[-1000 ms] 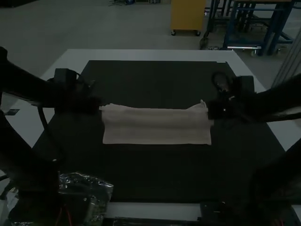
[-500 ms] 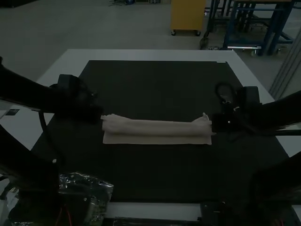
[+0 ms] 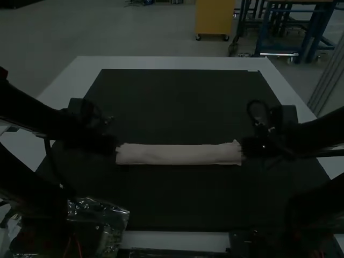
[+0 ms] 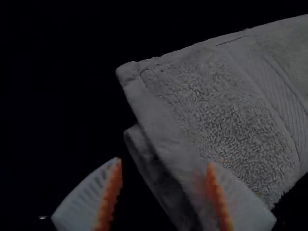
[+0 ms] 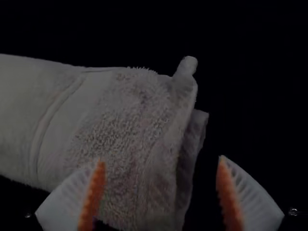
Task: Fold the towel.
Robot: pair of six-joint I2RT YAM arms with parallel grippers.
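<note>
No readable text, no legible labels, brands, numbers or signs (none I can make out)

Black arms [image 3: 32,112], thin dark looping cables [image 3: 49,153]; white ribbed jaws, tapered, bumpy orange pads [image 4: 110,195].

Place: likely lab — 2 robot arms [image 3: 35,112] | white table [image 3: 172,62] — dark mat [image 3: 177,199]

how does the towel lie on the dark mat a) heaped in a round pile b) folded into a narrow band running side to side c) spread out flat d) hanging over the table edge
b, since the towel forms a long narrow band across the dark mat, with layers showing at both ends
</note>
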